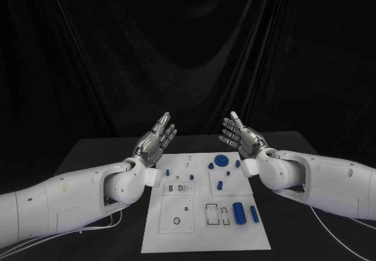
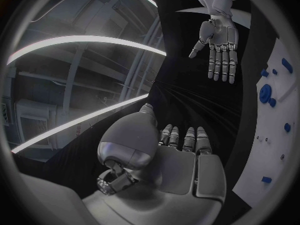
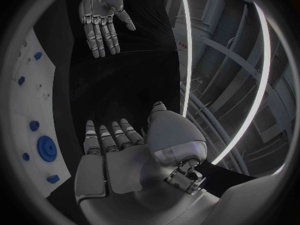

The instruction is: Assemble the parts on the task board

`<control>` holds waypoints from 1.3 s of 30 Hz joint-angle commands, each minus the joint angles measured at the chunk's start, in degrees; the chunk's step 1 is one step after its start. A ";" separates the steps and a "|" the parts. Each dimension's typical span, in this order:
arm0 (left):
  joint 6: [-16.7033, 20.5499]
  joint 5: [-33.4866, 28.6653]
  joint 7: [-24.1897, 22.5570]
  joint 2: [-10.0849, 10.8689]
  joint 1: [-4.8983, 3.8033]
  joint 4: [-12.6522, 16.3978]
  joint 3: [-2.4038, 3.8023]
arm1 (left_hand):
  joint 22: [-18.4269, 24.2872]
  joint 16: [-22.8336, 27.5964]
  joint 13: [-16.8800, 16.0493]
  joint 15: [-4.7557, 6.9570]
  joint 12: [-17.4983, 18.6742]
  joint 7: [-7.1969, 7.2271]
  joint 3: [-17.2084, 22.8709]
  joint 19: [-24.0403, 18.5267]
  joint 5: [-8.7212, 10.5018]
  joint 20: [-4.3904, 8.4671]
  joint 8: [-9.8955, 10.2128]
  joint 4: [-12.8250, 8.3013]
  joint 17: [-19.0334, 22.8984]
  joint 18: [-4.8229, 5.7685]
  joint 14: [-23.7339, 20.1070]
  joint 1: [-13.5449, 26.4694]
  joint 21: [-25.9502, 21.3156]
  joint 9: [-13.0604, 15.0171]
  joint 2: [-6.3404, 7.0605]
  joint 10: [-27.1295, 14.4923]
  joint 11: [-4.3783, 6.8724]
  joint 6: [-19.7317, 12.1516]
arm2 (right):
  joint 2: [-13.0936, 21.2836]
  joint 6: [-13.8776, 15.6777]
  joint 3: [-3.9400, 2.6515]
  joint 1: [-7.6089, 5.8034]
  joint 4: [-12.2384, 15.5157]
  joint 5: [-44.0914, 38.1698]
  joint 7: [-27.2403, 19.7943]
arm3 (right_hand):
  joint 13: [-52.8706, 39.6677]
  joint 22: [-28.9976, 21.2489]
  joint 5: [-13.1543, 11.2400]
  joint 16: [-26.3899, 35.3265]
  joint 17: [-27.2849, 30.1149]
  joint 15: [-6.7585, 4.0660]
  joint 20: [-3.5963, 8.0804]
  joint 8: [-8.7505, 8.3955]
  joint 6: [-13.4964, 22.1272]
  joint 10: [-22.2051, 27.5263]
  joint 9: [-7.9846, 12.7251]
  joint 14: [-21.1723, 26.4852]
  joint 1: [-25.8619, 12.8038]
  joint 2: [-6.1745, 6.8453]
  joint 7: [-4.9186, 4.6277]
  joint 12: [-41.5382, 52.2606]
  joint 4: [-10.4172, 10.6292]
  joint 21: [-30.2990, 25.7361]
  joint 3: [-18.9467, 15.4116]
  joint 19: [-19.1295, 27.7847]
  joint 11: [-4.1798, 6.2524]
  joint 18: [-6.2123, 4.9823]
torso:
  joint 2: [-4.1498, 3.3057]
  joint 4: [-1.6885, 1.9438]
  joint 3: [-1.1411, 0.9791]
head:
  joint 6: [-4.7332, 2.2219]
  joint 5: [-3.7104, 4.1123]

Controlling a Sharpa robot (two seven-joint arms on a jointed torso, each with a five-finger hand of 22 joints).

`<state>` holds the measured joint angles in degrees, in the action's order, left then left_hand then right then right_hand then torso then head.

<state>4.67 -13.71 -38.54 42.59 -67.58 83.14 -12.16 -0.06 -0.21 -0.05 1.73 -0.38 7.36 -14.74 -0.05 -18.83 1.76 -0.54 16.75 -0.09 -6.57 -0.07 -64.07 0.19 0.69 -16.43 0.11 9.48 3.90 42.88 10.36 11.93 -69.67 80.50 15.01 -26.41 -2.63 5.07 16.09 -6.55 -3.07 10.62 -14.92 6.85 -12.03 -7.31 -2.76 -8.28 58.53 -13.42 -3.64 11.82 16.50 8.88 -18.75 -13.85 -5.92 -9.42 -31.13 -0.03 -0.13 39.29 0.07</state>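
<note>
**Both hands raised, holding nothing; parts on the board**

Nearest the head camera: the near edge of the task board [image 1: 205, 244], a white plate lying flat on the black bench [image 1: 94, 149], running lengthwise away from the robot between the two arms.

Parts:
- Near end, right side: large blue cylinder [image 1: 239, 212] lying flat, with a thinner blue pin [image 1: 254, 212] just beside it. Both sit right of a black-outlined rectangular recess [image 1: 217, 213].
- Far end: round blue gear-like disc [image 1: 221, 160], with a small blue piece [image 1: 211, 166] beside it on its left.
- Middle: short blue peg [image 1: 220, 185] and a smaller blue bit [image 1: 228, 173] past it.
- Left edge: one small blue piece [image 1: 166, 172], close to the left wrist.
- Remaining small marks on the board: too small to tell.

Left hand [image 1: 155, 140]: raised above the bench at the board's far-left corner, palm turned inward toward the other hand, fingers [image 1: 165, 126] straight and held close together, pointing up and away. Nothing in it. Not touching board or parts.

Right hand [image 1: 241, 136]: mirrors it at the far-right corner, palm inward, fingers [image 1: 232, 124] extended, side by side, thumb slightly apart. Nothing in it. Clear of the board.

Wrist views agree: each shows the opposite hand flat and open-palmed, with the board and blue parts off to the side.
</note>
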 commanded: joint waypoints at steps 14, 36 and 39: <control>-4.19 3.80 -1.26 2.37 0.11 -0.06 0.03 | 0.06 0.21 0.05 3.76 0.38 -1.28 3.04 0.05 -8.16 -1.33 -0.50 -0.14 0.09 -2.35 0.07 -6.64 -0.19 0.27 0.18 -0.11 -0.91 1.43 | -1.17 -14.10 -0.05 -3.01 -5.25 -38.79 12.44 | -0.91 4.97 9.55 -14.05 -3.42 -2.65 1.27 7.68 -21.89 -26.83 -1.74 -45.97 23.88 3.66 -5.87 14.05 -14.82 16.89 4.74 -41.32 -5.86 -1.20 | 0.04 -0.03 0.00 | 2.12 -0.03; -8.15 9.89 -0.23 10.60 -1.31 5.19 0.06 | 0.06 0.21 0.05 -1.11 0.38 -2.60 4.28 0.05 -12.58 -7.73 -0.77 -0.61 0.09 -3.59 0.07 -12.44 -0.19 0.45 1.01 -0.11 -2.14 2.76 | -0.18 -4.17 -0.05 -13.07 -0.18 -103.25 24.45 | -1.02 11.00 0.77 -8.75 -2.12 -7.43 6.46 2.94 -27.55 -36.11 -1.29 -61.67 30.53 7.38 -1.35 7.25 -19.55 25.96 11.83 -47.66 -2.11 -1.01 | -3.16 0.22 0.93 | 5.99 0.22; -9.47 9.91 0.58 11.28 -1.88 5.77 0.06 | 0.06 0.21 0.05 -2.20 0.38 -2.63 4.43 0.05 -12.96 -8.61 -0.64 -1.07 0.09 -3.60 0.07 -13.25 -0.19 0.38 1.33 -0.11 -2.18 2.33 | 0.25 -3.06 -0.05 -13.42 0.31 -108.72 24.09 | -0.99 11.76 0.00 -9.39 -2.83 -8.16 6.94 2.37 -27.45 -36.77 -1.18 -63.69 29.78 7.82 -0.47 6.61 -18.86 27.04 11.97 -48.96 -1.36 -1.10 | -4.74 0.48 1.08 | 5.28 0.60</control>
<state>-2.22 -4.83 -38.21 53.72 -69.28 88.58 -12.15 -0.08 -0.21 -0.09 -0.23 -0.38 4.80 -10.39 0.04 -31.60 -6.59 -0.98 15.88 -0.07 -9.78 0.02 -76.93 0.19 1.08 -15.12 -0.11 7.66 6.46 43.01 3.57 11.91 -82.93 80.49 -81.06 -4.66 -3.56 16.71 16.26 -15.79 -5.79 2.58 -7.91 9.38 -39.48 -43.86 -3.97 -71.62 88.90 -5.55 -4.48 18.57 -2.64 35.76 -6.79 -62.45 -7.34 -10.32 -34.14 0.23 0.74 44.98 0.47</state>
